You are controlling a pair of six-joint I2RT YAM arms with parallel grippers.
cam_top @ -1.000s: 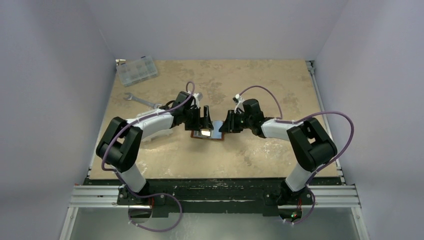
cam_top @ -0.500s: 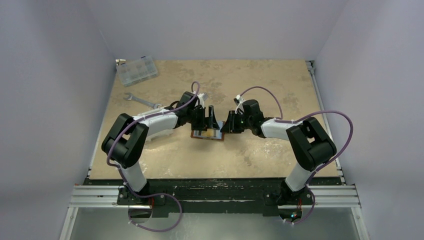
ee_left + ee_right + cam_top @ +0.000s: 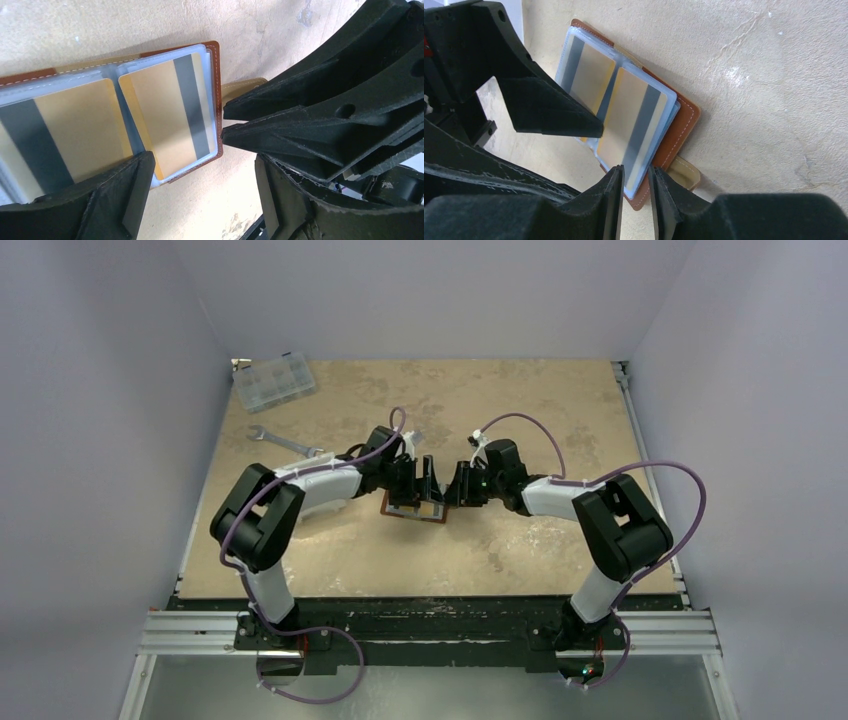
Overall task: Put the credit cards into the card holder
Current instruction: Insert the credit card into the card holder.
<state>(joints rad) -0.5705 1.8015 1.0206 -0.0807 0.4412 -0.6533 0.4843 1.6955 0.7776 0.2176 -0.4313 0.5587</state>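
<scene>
The brown leather card holder (image 3: 412, 508) lies open on the table between my two grippers. Its clear sleeves hold two orange-yellow credit cards with grey stripes (image 3: 165, 115) (image 3: 75, 125), also seen in the right wrist view (image 3: 634, 125) (image 3: 586, 75). My left gripper (image 3: 200, 195) hangs open over the holder's near edge, with nothing between its fingers. My right gripper (image 3: 635, 172) is closed to a narrow gap on the holder's strap-side edge (image 3: 679, 125), with nothing between its fingers. In the top view the grippers (image 3: 418, 480) (image 3: 455, 488) nearly touch.
A clear compartmented plastic box (image 3: 273, 380) sits at the far left corner. A silver wrench (image 3: 283, 442) lies just behind the left arm. The holder's tan strap (image 3: 686, 172) sticks out beside my right fingers.
My left arm has moved right, bringing its open gripper over the holder and close to the right gripper. The right arm has stayed put.
</scene>
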